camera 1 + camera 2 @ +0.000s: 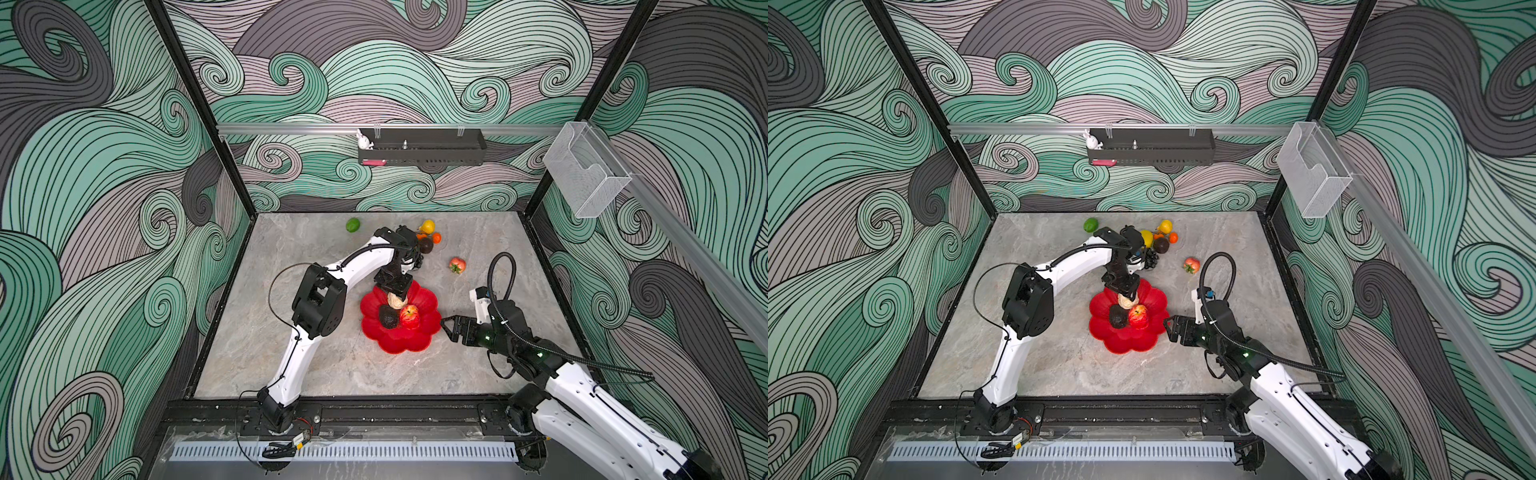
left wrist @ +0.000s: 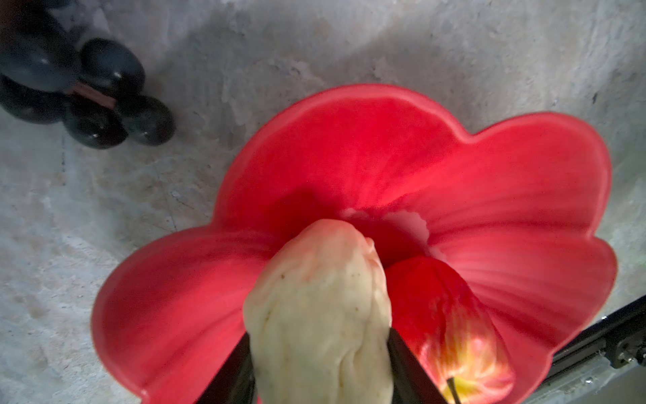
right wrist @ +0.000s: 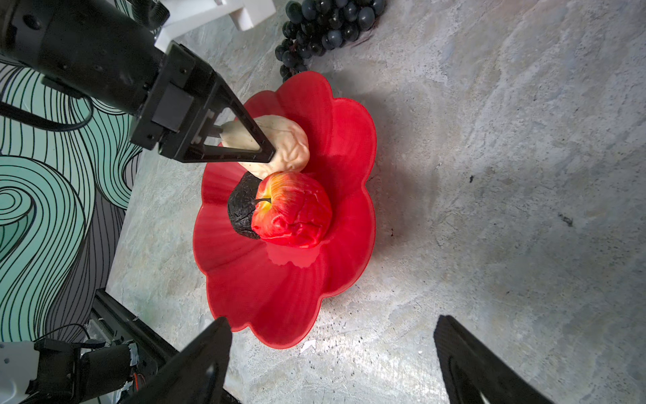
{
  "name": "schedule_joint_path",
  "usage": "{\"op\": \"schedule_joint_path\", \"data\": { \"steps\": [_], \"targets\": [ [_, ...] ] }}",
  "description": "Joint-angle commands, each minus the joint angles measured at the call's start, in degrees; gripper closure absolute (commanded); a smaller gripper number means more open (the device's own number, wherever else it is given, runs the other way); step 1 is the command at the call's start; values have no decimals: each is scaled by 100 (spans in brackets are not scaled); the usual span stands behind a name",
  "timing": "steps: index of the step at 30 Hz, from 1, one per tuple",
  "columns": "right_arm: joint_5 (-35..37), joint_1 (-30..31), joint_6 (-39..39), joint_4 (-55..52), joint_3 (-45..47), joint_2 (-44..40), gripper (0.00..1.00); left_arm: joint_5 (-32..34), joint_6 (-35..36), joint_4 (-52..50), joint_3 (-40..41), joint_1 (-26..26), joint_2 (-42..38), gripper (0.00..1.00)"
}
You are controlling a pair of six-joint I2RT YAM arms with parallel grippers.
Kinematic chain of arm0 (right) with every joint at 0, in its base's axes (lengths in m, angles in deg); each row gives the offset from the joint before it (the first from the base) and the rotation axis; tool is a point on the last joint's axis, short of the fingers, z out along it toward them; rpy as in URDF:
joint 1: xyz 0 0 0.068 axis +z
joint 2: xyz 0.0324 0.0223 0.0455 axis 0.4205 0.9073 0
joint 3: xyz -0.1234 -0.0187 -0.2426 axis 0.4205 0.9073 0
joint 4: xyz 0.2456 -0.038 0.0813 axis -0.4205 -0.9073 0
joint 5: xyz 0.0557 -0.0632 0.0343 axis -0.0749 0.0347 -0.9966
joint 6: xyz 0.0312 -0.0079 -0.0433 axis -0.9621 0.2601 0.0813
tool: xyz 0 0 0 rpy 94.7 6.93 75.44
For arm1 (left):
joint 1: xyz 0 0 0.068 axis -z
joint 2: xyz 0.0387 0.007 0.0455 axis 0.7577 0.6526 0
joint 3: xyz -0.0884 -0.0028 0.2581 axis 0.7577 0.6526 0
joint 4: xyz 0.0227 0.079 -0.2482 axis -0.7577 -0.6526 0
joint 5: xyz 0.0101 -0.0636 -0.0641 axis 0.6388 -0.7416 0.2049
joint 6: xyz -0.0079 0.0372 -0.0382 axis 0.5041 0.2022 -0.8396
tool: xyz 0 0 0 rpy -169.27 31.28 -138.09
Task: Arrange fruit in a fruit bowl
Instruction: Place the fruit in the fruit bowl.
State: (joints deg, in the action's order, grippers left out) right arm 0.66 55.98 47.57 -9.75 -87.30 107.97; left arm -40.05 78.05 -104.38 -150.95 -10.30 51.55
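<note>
The red scalloped fruit bowl (image 1: 415, 343) (image 3: 286, 290) sits mid-table. In it lie a red apple (image 1: 409, 316) (image 3: 297, 210) and a dark avocado (image 1: 388, 319) (image 3: 241, 206). My left gripper (image 1: 397, 296) (image 2: 318, 335) is shut on a beige pear (image 1: 395, 302) (image 2: 321, 280) (image 3: 290, 147), held low over the bowl's far part, next to the apple. Whether the pear touches the dish I cannot tell. My right gripper (image 1: 446, 326) (image 3: 332, 320) stands open and empty just off the bowl's right rim.
Loose fruit lies behind the bowl: a lime (image 1: 353, 225), a lemon (image 1: 428, 226), a tangerine (image 1: 436, 238), a dark mangosteen (image 1: 426, 246), black grapes (image 1: 1151, 258) (image 3: 325, 24) and a second apple (image 1: 456, 264). A black shelf (image 1: 422, 147) hangs on the back wall.
</note>
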Motion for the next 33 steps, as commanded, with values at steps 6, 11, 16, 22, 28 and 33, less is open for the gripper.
{"op": "schedule_joint_path", "data": {
  "steps": [6,11,16,22,28,33],
  "targets": [
    [-1,1,14,81,49,-5,9,-120,77,-293,-230,-39,179,52],
    [14,-5,5,63,43,-23,9,-133,85,-344,-249,-38,225,49],
    [13,-5,5,55,43,-40,9,-133,85,-371,-249,-29,191,43],
    [18,0,-4,48,43,-49,9,-155,88,-374,-214,-20,121,36],
    [12,-16,-4,28,34,-50,9,-186,77,-356,-187,-14,20,30],
    [16,0,-4,20,25,-60,9,-195,50,-253,-69,-11,-184,23]
  ]
}}
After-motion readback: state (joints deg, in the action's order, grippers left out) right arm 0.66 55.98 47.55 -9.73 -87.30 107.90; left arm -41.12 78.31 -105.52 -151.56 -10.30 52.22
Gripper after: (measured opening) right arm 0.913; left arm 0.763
